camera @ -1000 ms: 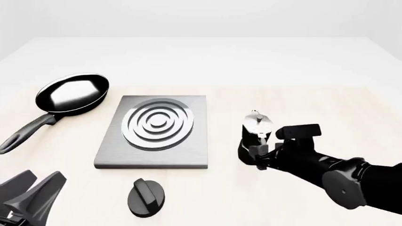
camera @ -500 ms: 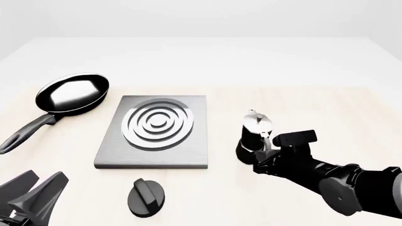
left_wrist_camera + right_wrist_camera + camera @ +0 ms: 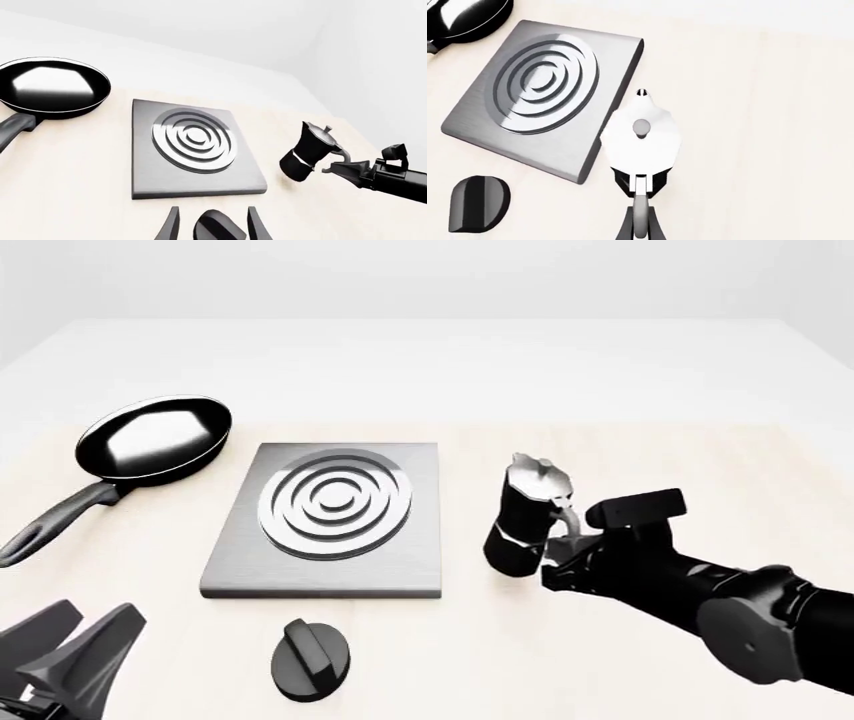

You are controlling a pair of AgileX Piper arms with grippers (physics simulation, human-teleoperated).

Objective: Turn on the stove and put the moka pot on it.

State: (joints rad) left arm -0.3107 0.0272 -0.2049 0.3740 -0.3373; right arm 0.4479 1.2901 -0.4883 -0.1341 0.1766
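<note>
Moka pot (image 3: 527, 515) handle between right fingers (image 3: 558, 552); tilted.

The pale wooden table (image 3: 694, 455) is carrying a flat square grey metal stove slab with silver concentric rings (image 3: 326, 521), a separate black round knob (image 3: 311, 659) just in front of it, and a black frying pan (image 3: 150, 443) lying to its left.
</note>
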